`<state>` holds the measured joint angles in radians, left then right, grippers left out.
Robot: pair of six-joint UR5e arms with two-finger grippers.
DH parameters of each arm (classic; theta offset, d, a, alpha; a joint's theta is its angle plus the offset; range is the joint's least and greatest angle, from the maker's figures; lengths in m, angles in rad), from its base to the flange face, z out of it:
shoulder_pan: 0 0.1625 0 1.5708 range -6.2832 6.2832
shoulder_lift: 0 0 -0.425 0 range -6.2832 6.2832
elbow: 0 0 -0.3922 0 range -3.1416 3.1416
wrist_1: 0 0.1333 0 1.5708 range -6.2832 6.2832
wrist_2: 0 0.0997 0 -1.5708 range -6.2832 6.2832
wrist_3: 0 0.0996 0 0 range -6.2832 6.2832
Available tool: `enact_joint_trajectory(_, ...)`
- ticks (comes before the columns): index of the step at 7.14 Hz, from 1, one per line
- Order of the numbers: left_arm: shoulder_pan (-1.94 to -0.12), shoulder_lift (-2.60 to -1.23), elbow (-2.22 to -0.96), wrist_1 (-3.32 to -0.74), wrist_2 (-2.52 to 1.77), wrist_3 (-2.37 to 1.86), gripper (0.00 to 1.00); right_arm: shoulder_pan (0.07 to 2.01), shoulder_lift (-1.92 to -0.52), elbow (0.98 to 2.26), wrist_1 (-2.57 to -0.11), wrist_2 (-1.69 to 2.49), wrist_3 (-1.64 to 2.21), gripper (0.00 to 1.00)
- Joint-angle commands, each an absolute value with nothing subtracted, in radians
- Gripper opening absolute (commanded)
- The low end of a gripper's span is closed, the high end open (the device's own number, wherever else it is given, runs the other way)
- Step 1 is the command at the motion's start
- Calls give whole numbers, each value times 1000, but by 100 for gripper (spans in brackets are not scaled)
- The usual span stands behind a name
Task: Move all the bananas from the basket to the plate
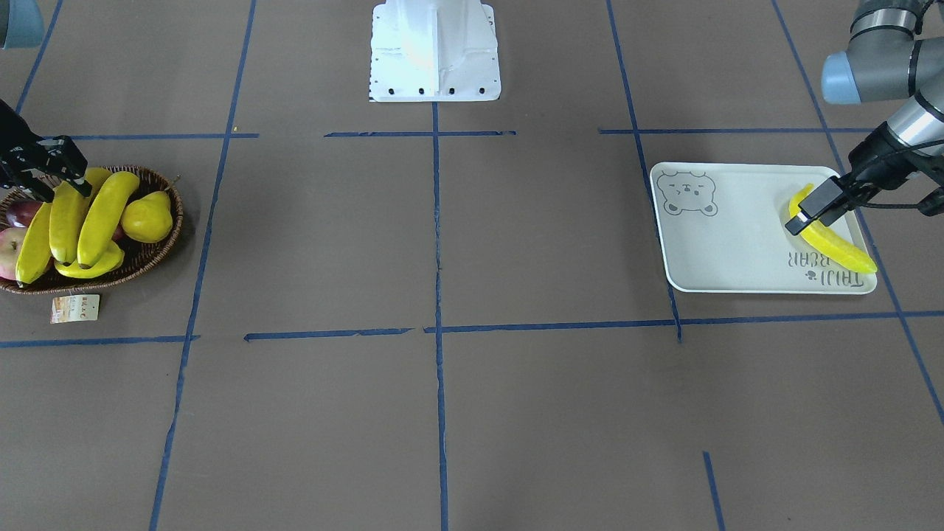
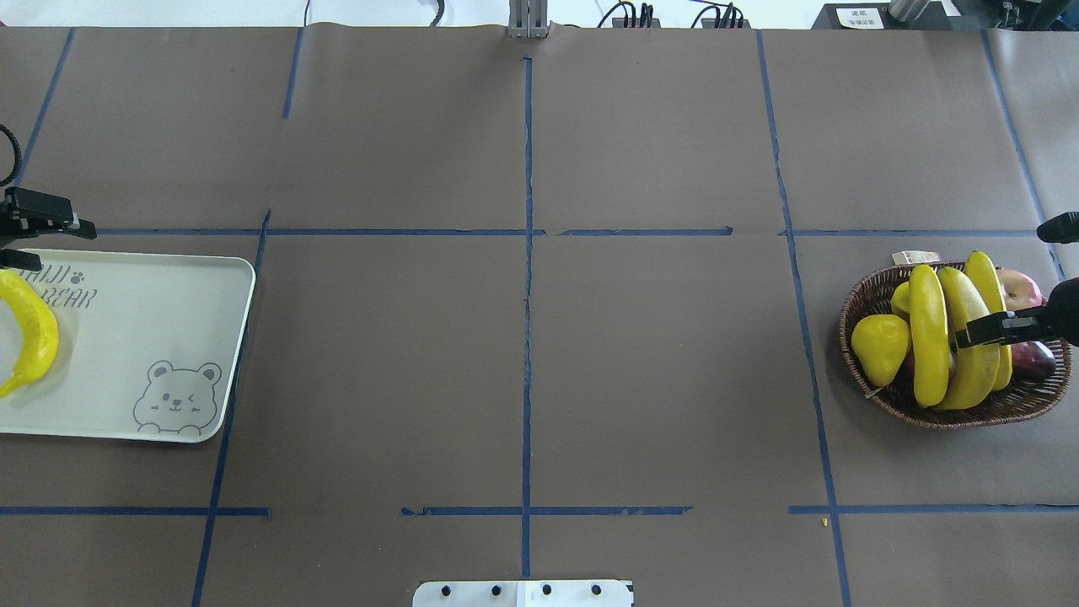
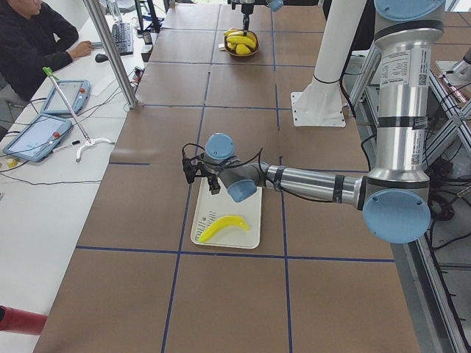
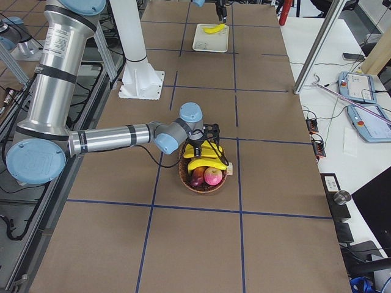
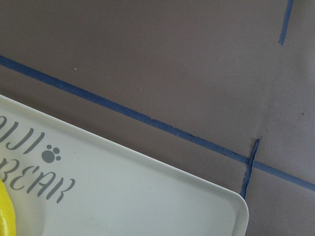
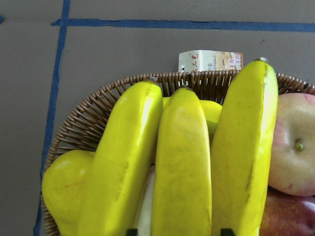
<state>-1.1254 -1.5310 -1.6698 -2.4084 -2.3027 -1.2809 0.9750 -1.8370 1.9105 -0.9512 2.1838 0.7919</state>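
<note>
One yellow banana (image 1: 841, 251) (image 2: 34, 333) lies loose on the white bear-print plate (image 1: 730, 243) (image 2: 135, 320), near its lettered end. My left gripper (image 1: 811, 214) (image 2: 29, 239) hovers open just above that end, holding nothing. In the left wrist view only a sliver of the banana (image 5: 5, 211) shows. Three bananas lie side by side on top of the wicker basket (image 1: 158, 258) (image 2: 868, 295). My right gripper (image 1: 55, 181) (image 6: 178, 231) hangs open over them, its fingertips either side of the middle banana (image 6: 182, 162) (image 2: 957, 291).
The basket also holds a yellow pear (image 1: 147, 216) (image 2: 881, 347), red apples (image 2: 1016, 291) and another yellow fruit under the bananas. A paper tag (image 1: 74, 308) lies beside it. The arms' white base (image 1: 435, 51) stands mid-table at the robot's edge. Brown paper with blue tape lines spans between basket and plate.
</note>
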Motion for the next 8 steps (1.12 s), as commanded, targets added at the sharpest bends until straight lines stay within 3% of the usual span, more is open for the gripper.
enact_joint_trajectory(1, -1126, -1531, -1671, -2408, -2303, -1281, 100, 976, -1835, 1907, -951, 2184, 792, 63)
enact_joint_trajectory(2, -1126, -1531, -1671, -2408, -2303, -1281, 100, 976, -1835, 1907, -951, 2186, 792, 58)
enact_joint_trajectory(4, -1126, -1529, -1671, -2408, -2303, -1281, 100, 976, -1835, 1910, -945, 2191, 792, 18)
enact_joint_trajectory(5, -1126, -1529, -1671, -2408, -2303, -1281, 100, 979, -1836, 1913, -942, 2191, 792, 7)
enact_joint_trajectory(8, -1126, -1526, -1684, -2408, -2304, -1282, 100, 1079, -1845, 1934, -943, 2273, 788, 1)
